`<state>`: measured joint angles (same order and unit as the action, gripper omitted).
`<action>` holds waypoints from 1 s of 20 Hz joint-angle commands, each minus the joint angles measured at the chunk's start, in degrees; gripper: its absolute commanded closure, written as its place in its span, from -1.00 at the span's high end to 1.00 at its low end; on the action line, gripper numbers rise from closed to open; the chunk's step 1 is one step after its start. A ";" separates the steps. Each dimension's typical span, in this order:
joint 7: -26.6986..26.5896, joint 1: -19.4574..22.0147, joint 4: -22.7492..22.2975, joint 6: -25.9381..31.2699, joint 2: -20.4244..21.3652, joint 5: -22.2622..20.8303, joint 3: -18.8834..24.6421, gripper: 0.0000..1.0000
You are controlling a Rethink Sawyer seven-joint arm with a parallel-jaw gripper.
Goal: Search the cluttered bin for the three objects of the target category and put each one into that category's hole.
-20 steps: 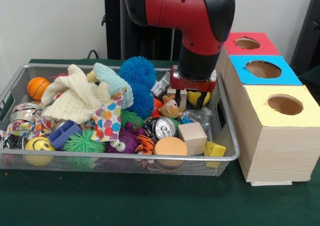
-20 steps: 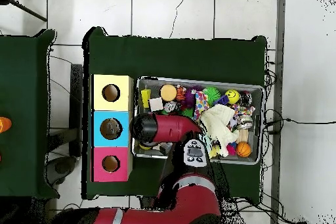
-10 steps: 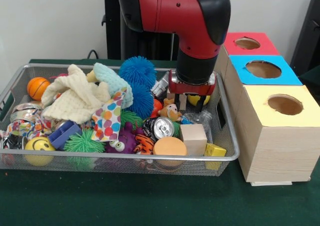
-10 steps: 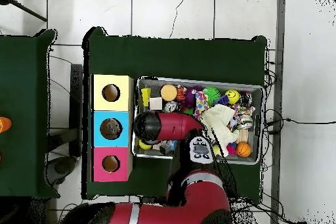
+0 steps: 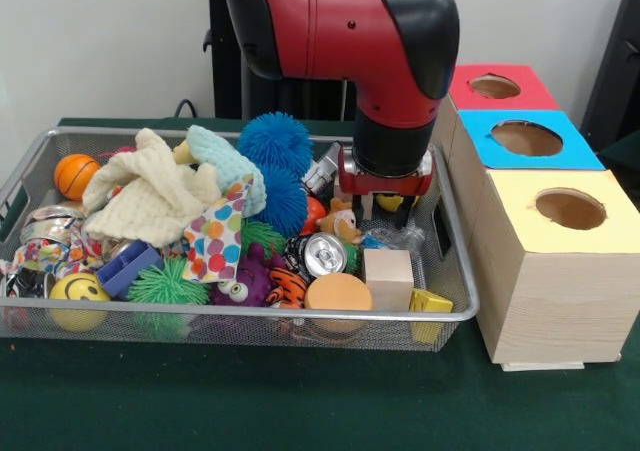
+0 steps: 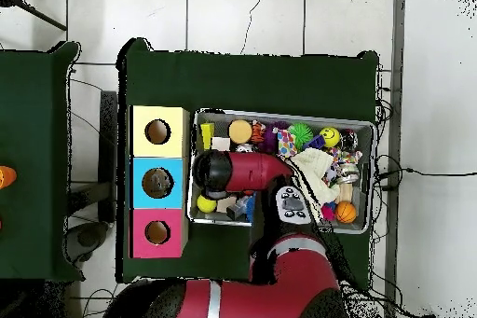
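Observation:
My gripper (image 5: 385, 209) hangs low in the right end of the wire bin (image 5: 250, 314), its fingers spread with nothing clearly between them. It is just above a small plush animal (image 5: 343, 219) and a crumpled plastic bag (image 5: 402, 236). A yellow ball (image 5: 390, 202) shows behind it; in the overhead view this yellow ball (image 6: 206, 203) lies apart from the arm's head (image 6: 213, 172), which hides the gripper. Beside the bin stand three boxes with round holes: red (image 5: 495, 86), blue (image 5: 527, 138) and yellow (image 5: 570, 209).
Near the gripper lie a wooden block (image 5: 387, 271), a soda can (image 5: 328, 254), an orange disc (image 5: 340, 293) and a yellow block (image 5: 430, 299). Blue spiky balls (image 5: 275, 143), cream cloth (image 5: 150, 196), a basketball (image 5: 75, 174) and a smiley ball (image 5: 78, 291) fill the left.
The arm has shifted only slightly, uncovering the yellow ball in the overhead view. The gripper sits slightly lower over the plush toy.

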<state>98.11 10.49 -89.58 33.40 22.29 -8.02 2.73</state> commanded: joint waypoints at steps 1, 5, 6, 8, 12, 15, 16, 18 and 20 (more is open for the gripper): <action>-0.23 1.64 3.57 1.59 -1.77 -1.42 4.88 1.00; 0.80 1.20 3.54 5.29 -1.75 -0.50 4.51 1.00; 1.44 0.63 3.74 6.86 -2.01 -0.50 3.62 1.00; -0.46 0.82 5.07 4.68 -2.18 -1.88 4.33 1.00; -0.93 0.84 4.81 3.93 -1.04 -2.36 4.50 1.00; -0.02 0.85 5.35 -0.93 -1.11 -2.58 5.10 1.00; 0.77 0.66 5.59 -2.53 -1.28 -2.60 4.93 1.00; 1.31 -0.05 5.94 -1.83 -1.43 -3.04 3.75 1.00; 1.44 -0.80 6.00 0.19 -0.47 -3.21 2.80 1.00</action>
<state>98.11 10.59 -88.49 34.37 22.19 -8.06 3.32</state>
